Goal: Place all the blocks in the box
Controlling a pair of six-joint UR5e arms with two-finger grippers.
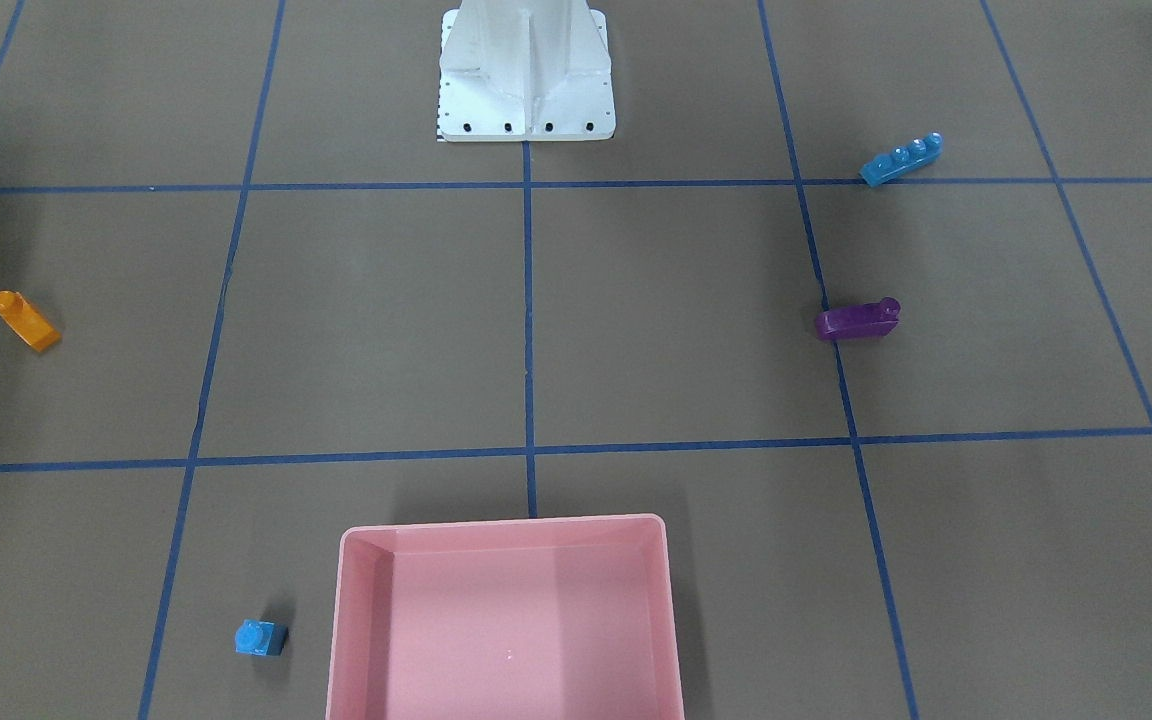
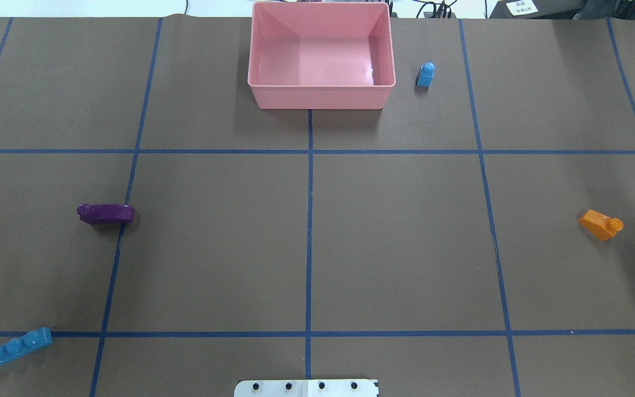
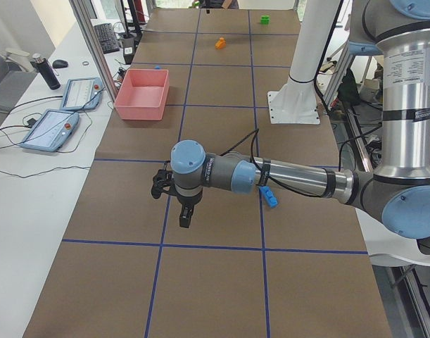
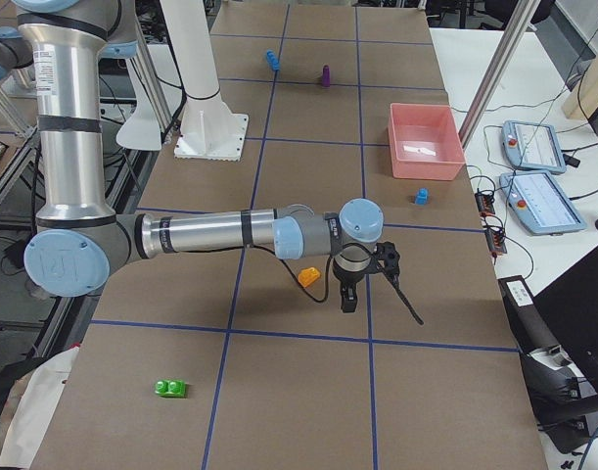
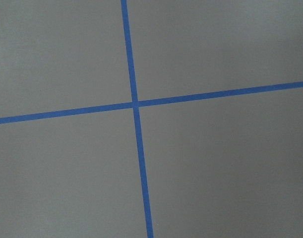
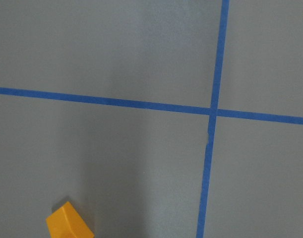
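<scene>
Status: pickup not started, I judge. Box (image 2: 321,99) sits empty at the far edge of the tabletop (image 2: 405,248). Right claw (image 4: 344,287) hangs by the orange block (image 2: 598,225) near the right edge. Both it and the left claw (image 3: 158,189) are wide open. Next: centre over orange, descend.

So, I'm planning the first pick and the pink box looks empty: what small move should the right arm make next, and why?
Probably shift the right gripper sideways to centre over the orange sloped brick. The box holds nothing, that brick lies close beside the gripper, and the right wrist view catches only its corner at bottom left.
</scene>
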